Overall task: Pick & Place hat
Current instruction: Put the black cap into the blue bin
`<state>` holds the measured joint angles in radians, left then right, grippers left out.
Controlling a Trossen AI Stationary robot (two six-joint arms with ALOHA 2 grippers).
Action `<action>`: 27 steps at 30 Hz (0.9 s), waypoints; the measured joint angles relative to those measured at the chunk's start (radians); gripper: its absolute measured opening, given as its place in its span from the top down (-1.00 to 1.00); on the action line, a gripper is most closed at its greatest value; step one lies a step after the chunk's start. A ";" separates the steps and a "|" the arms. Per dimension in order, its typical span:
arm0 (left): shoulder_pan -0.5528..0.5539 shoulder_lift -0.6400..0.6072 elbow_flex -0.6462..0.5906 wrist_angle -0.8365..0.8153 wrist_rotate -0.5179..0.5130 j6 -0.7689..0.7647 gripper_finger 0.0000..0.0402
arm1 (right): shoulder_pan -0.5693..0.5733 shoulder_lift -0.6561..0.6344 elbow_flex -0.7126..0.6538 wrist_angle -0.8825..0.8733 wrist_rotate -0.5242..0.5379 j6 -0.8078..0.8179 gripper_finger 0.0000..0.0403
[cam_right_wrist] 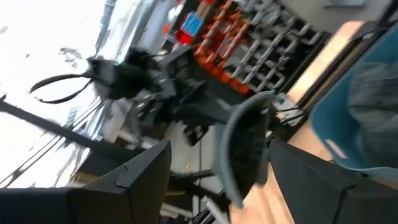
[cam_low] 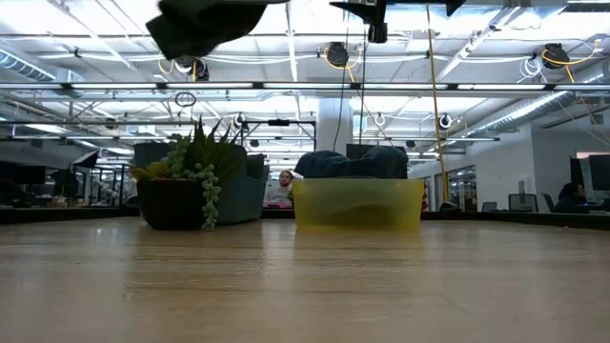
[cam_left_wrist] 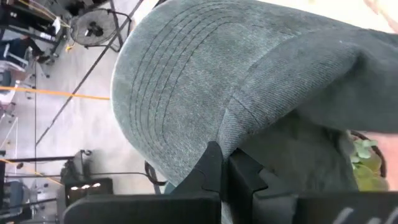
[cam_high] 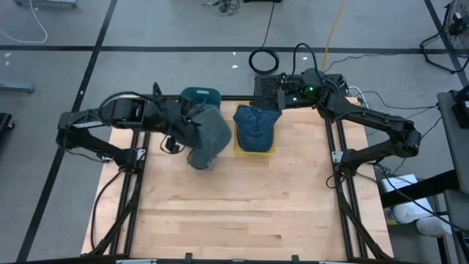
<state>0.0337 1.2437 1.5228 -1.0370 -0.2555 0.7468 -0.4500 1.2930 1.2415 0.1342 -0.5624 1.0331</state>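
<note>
Overhead, left fingers (cam_left_wrist: 227,163) pinch grey hat (cam_high: 207,136); right fingers (cam_right_wrist: 217,168) spread.

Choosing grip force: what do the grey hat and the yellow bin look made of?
Grey hat: soft woven cloth, matte; stitched rows on the brim and a fine weave show, and it sags from the shut left gripper. Yellow bin: probably plastic, smooth and slightly see-through.

A big robot lab in an open office hall

Two dark robot arms are sitting at a wooden table (cam_high: 242,205) on a metal frame. Cables (cam_high: 264,60) are lying on the grey floor. Long ceiling lights (cam_low: 286,86) are shining over rows of desks, where a person (cam_low: 283,188) is sitting far behind.
</note>
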 joint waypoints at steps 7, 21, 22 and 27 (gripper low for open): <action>0.028 0.057 0.043 0.032 0.020 0.135 1.00 | 0.002 0.000 0.000 -0.021 0.037 0.077 -0.34; 0.040 0.220 0.173 0.103 0.007 0.361 1.00 | 0.055 0.000 0.000 -0.107 0.038 0.141 -0.34; 0.040 0.226 0.185 0.111 0.009 0.374 1.00 | 0.061 0.000 0.000 -0.121 0.038 0.141 -0.33; 0.041 0.257 0.229 0.104 0.023 0.425 1.00 | 0.084 0.000 0.000 -0.164 0.038 0.137 -0.25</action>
<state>0.0746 1.5009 1.7514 -0.9333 -0.2322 1.1716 -0.3661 1.2930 1.2415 -0.0294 -0.5243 1.1698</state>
